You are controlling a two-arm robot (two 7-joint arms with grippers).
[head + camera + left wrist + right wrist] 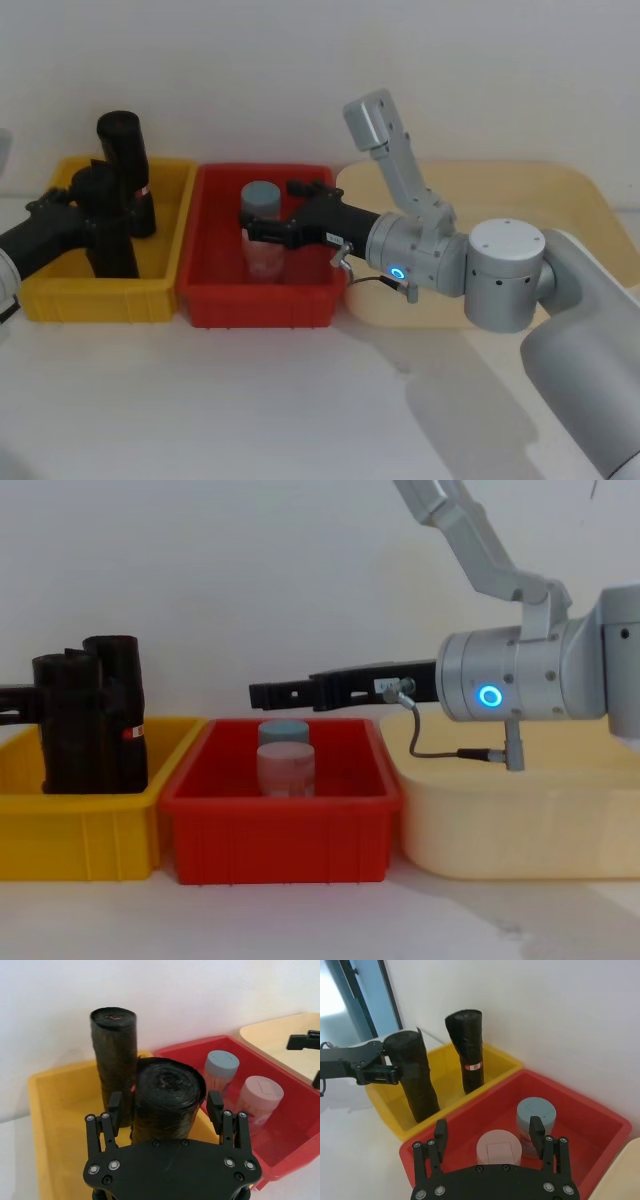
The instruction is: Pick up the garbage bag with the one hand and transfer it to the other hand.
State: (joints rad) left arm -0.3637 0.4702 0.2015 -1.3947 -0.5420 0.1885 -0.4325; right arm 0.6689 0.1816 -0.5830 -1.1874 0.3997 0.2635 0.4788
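The garbage bag [167, 1095], a tall roll of crinkled black plastic with no label, stands upright in the yellow plastic bin [95, 300] that sits against the left side of the red plastic bin [260, 305]. It stands between the spread fingers [215, 1105] of the left gripper [166, 1106], which reaches in from the side of the yellow bin away from the red bin. The fingers flank the roll's upper part. The one nearer the red bin lies close against the plastic, while a narrow gap shows beside the other, so the roll is straddled, not squeezed.

Just behind it, in the same yellow bin, stands a second black roll [466, 1035] with a small red-and-white tag.

The right gripper [487, 1132], on a silver wrist with a blue glowing ring [398, 271], hangs over the red bin with its fingers [536, 1127] parted and nothing between them. Below it in the red bin stand a clear jar with a grey-blue lid [536, 1115] and another with a pink lid [499, 1146]. A pale beige tray [560, 190] lies against the red bin's right side.
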